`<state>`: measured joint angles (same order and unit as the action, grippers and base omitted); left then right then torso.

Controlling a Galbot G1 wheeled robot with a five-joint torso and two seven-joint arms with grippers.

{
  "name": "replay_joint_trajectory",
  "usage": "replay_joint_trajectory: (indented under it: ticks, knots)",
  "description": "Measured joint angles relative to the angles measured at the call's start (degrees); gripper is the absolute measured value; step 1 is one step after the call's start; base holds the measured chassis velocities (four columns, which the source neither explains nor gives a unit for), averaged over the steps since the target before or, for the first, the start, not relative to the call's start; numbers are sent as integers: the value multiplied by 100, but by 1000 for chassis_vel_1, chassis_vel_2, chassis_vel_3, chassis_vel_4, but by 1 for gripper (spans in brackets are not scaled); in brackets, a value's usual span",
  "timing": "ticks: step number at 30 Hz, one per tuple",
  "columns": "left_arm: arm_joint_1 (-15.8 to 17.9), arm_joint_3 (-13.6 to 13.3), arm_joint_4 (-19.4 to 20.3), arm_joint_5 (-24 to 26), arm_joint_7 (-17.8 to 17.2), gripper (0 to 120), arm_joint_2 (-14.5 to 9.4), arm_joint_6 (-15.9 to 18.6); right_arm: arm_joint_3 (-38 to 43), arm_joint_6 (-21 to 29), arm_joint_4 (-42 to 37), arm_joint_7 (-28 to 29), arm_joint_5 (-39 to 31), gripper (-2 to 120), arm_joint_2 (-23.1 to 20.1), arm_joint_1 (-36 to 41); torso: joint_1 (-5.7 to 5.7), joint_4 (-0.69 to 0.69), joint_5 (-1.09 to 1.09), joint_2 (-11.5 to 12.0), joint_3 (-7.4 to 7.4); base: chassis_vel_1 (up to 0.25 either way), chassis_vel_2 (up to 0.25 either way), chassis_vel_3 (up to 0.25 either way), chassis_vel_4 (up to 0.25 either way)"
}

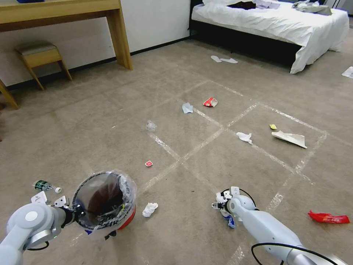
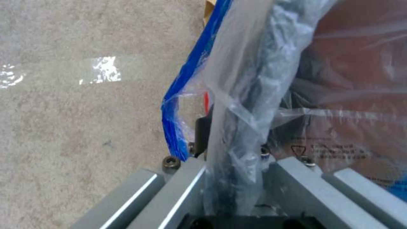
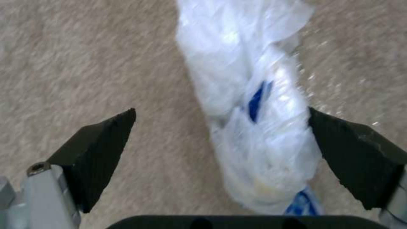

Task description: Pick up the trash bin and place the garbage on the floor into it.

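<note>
The left gripper held the trash bin at the near left, its fingers pinched on the bin's rim through the clear plastic bag, with the bin raised above the floor and its dark mouth tilted toward the camera. At the near right, the right gripper was low over the carpet with its fingers spread wide on either side of a crumpled white-and-blue plastic wrapper, one fingertip just beside it, not closed on it. A crumpled white tissue lay between the bin and the right gripper. A small plastic bottle lay at the near left beside the left arm, and a red wrapper at the near right. Farther off lay a small red scrap, a white tissue, a torn paper bag, and a crushed red-and-white cup, with a bed at the far right
</note>
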<state>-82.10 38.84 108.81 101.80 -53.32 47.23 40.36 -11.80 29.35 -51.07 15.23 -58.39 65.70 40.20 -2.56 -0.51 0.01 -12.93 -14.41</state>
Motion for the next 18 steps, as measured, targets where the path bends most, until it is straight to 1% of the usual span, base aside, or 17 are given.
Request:
replay_joint_trajectory:
  ticks: [6, 9, 10, 11, 12, 13, 14, 16, 17, 18]
  knots:
    - [-6, 3, -27, -70, 87, 0, 2, -2, 28, -103, 75, -36, 89, 99, -40, -20, 0, -1, 0, 0, 0, 0, 0, 0, 0]
    - [10, 3, -29, -79, 105, 0, 1, -10, 29, -121, 179, -30, 93, 96, 40, -62, 0, -1, 0, 0, 0, 0, 0, 0, 0]
    - [16, 3, -30, -79, 109, 0, -4, -15, 32, -125, 216, -26, 93, 93, 76, -77, 0, 0, 0, 0, 0, 0, 0, 0, 0]
    - [18, 4, -34, -80, 114, 0, -20, -18, 34, -137, 274, -24, 94, 88, 121, -98, 0, 1, 1, 0, 0, 0, 0, 0, 0]
    - [18, 4, -34, -80, 114, 0, -20, -18, 34, -137, 274, -24, 94, 88, 121, -98, 0, 1, 1, 0, 0, 0, 0, 0, 0]
    - [18, 13, -38, -80, 122, 0, -35, -18, 44, -142, 318, -17, 92, 82, 157, -113, 0, 0, 0, 0, 0, 0, 0, 0, 0]
    - [18, 13, -38, -80, 122, 0, -35, -18, 44, -142, 318, -17, 92, 82, 157, -113, 0, 0, 0, 0, 0, 0, 0, 0, 0]
    - [12, 30, -48, -79, 145, 0, -51, -19, 78, -166, 392, -2, 92, 71, 211, -139, 0, 0, 1, 0, 0, 0, 0, 0, 0]
    - [12, 30, -48, -79, 145, 0, -51, -19, 78, -166, 392, -2, 92, 71, 211, -139, 0, 0, 1, 0, 0, 0, 0, 0, 0]
    - [9, 36, -61, -80, 160, 0, -55, -19, 96, -185, 420, 0, 91, 67, 224, -146, 0, 0, 1, 0, 0, 0, 0, 0, 0]
